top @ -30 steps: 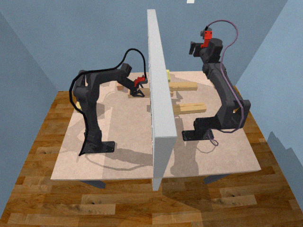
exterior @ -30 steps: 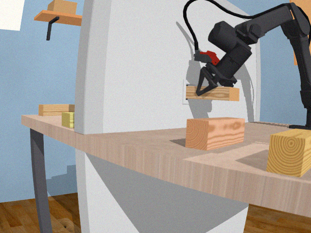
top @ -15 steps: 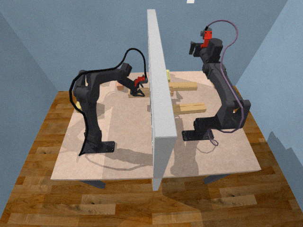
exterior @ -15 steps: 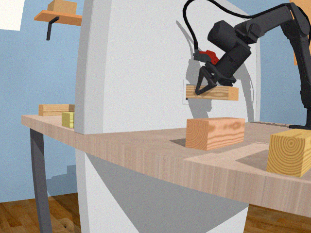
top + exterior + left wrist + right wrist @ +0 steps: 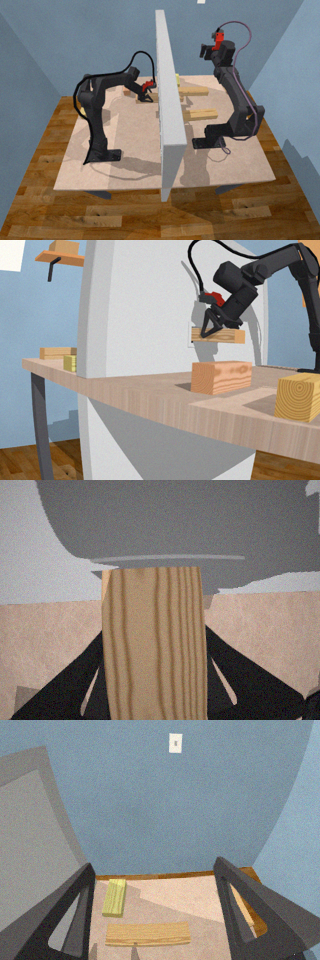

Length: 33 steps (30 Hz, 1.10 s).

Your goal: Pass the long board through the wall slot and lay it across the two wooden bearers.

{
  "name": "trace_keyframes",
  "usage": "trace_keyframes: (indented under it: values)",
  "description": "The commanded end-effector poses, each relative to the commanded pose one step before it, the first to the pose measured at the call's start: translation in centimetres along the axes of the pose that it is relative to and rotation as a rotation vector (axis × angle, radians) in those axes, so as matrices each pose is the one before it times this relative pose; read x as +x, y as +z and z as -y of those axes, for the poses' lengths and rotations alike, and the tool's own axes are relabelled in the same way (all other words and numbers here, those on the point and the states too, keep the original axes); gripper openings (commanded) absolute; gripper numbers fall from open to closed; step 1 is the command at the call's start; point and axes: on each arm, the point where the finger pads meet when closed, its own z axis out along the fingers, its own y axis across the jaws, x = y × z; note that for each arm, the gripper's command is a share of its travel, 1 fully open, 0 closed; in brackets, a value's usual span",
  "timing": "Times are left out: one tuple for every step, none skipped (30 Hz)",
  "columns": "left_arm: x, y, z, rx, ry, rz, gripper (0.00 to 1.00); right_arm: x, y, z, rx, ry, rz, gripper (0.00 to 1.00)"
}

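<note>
The long board (image 5: pixel 218 335) is held level above the table by my left gripper (image 5: pixel 210 329), which is shut on it. Its far end sticks out a little through the slot (image 5: pixel 190 334) in the grey panel wall (image 5: pixel 168 85). In the left wrist view the board (image 5: pixel 152 645) points straight at the wall, with the slot's edge (image 5: pixel 167 557) just above where it goes in. Two wooden bearers (image 5: pixel 193 90) (image 5: pixel 200 114) lie on the table on the other side of the wall. My right gripper (image 5: pixel 204 50) is open and empty, high above that side; the right wrist view looks down on one bearer (image 5: pixel 148 934).
An orange offcut (image 5: pixel 221 376) lies under the board and a yellow offcut (image 5: pixel 298 396) sits near the table edge. A yellow-green offcut (image 5: pixel 177 80) lies by the wall on the bearers' side. The long board's far end shows beside the wall there.
</note>
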Motion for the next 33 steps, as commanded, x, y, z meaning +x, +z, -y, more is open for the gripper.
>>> trace_keyframes:
  values:
    - [-4.492,-2.552,-0.982,-0.05720,0.09425,0.12365,0.00,-1.118,-0.780,0.247,0.00162,0.00020,0.03198,1.00]
    - [0.576,0.335,0.590,0.01400,-0.01293,-0.00781,0.00,0.000,0.000,0.000,0.00000,0.00000,0.00000,1.00]
    - [0.604,0.389,0.670,0.01597,-0.01342,-0.00848,0.00,0.000,0.000,0.000,0.00000,0.00000,0.00001,1.00]
    - [-0.620,-0.060,-0.203,-0.00537,0.01409,0.00668,0.00,0.000,0.000,0.000,0.00000,0.00000,0.00000,1.00]
    - [0.021,0.243,0.108,0.00570,-0.00080,-0.00141,0.00,0.000,0.000,0.000,0.00000,0.00000,0.00000,1.00]
    - [0.108,-0.079,0.198,0.00064,-0.00316,-0.00136,0.00,0.000,0.000,0.000,0.00000,0.00000,0.00000,1.00]
    - [0.574,0.282,0.530,0.01240,-0.01290,-0.00765,0.00,0.000,0.000,0.000,0.00000,0.00000,0.00000,1.00]
    - [-0.990,-0.398,-0.951,-0.01979,0.02258,0.01295,0.00,0.000,0.000,0.000,0.00000,0.00000,0.00001,1.00]
    - [0.000,0.000,0.000,0.00000,0.00000,0.00000,0.00,0.000,0.000,0.000,0.00000,0.00000,0.00000,1.00]
    - [0.000,0.000,0.000,0.00000,0.00000,0.00000,0.00,0.000,0.000,0.000,0.00000,0.00000,0.00000,1.00]
    - [0.314,-0.179,-0.264,-0.00593,-0.00799,-0.00207,0.00,0.000,0.000,0.000,0.00000,0.00000,0.00000,1.00]
    - [-1.226,-0.751,-0.690,-0.02153,0.02430,0.01524,0.00,0.000,0.000,0.000,0.00000,0.00000,0.00000,1.00]
    - [0.257,0.181,-0.075,0.00139,-0.00385,-0.00238,0.00,0.000,0.000,0.000,0.00000,0.00000,0.00000,1.00]
    - [-0.106,-0.175,-0.075,-0.00480,0.00258,0.00250,0.00,0.000,0.000,0.000,0.00000,0.00000,0.00000,1.00]
    - [0.566,0.232,0.196,0.00806,-0.01264,-0.00623,0.00,0.000,0.000,0.000,0.00000,0.00000,0.00000,1.00]
    - [0.164,-0.055,0.163,0.00109,-0.00375,-0.00183,0.00,0.000,0.000,0.000,0.00000,0.00000,0.00000,1.00]
    - [0.446,0.080,0.222,0.00522,-0.01025,-0.00447,0.00,0.000,0.000,0.000,0.00000,0.00000,0.00000,1.00]
    - [0.392,0.097,0.179,0.00463,-0.00876,-0.00421,0.00,0.000,0.000,0.000,0.00000,0.00000,0.00000,1.00]
    - [0.101,0.590,0.752,0.02007,-0.00093,-0.00363,0.00,0.000,0.000,0.000,0.00000,0.00000,0.00000,1.00]
    - [0.604,0.421,0.622,0.01492,-0.01109,-0.00816,0.00,0.000,0.000,0.000,0.00000,0.00000,0.00000,1.00]
    - [-0.949,-0.409,-0.790,-0.01948,0.02201,0.01278,0.00,0.000,0.000,0.000,0.00000,0.00000,0.00000,1.00]
    - [-0.194,-0.144,-0.461,-0.00660,0.00188,0.00378,0.00,0.000,0.000,0.000,0.00000,0.00000,0.00000,1.00]
    - [-0.207,-0.252,-0.136,-0.00621,0.00418,0.00323,0.00,0.000,0.000,0.000,0.00000,0.00000,0.00000,1.00]
    - [1.124,0.457,0.780,0.01769,-0.02258,-0.01343,0.00,0.000,0.000,0.000,0.00000,0.00000,0.00000,1.00]
    - [0.164,0.044,0.131,0.00356,-0.00484,-0.00294,0.00,0.000,0.000,0.000,0.00000,0.00000,0.00000,1.00]
    - [0.000,0.000,0.000,0.00000,0.00000,0.00000,0.00,0.000,0.000,0.000,0.00000,0.00000,0.00000,1.00]
    - [0.000,0.000,0.000,0.00000,0.00000,0.00000,0.00,0.000,0.000,0.000,0.00000,0.00000,0.00000,1.00]
    - [-0.020,0.256,-0.610,-0.00409,0.00355,0.00284,0.00,0.000,0.000,0.000,0.00000,0.00000,0.00000,1.00]
    - [-0.778,-0.657,-0.387,-0.01816,0.01632,0.01024,0.00,0.000,0.000,0.000,0.00000,0.00000,0.00000,1.00]
    - [0.916,0.496,0.277,0.01391,-0.01945,-0.01032,0.00,0.000,0.000,0.000,0.00000,0.00000,0.00000,1.00]
    - [1.397,0.710,0.525,0.02143,-0.02959,-0.01575,0.00,0.000,0.000,0.000,0.00000,0.00000,0.00000,1.00]
    - [1.015,0.515,0.292,0.01432,-0.02123,-0.01092,0.00,0.000,0.000,0.000,0.00000,0.00000,0.00000,1.00]
    - [-1.638,-0.905,-0.791,-0.02991,0.03659,0.01997,0.00,0.000,0.000,0.000,0.00000,0.00000,0.00000,1.00]
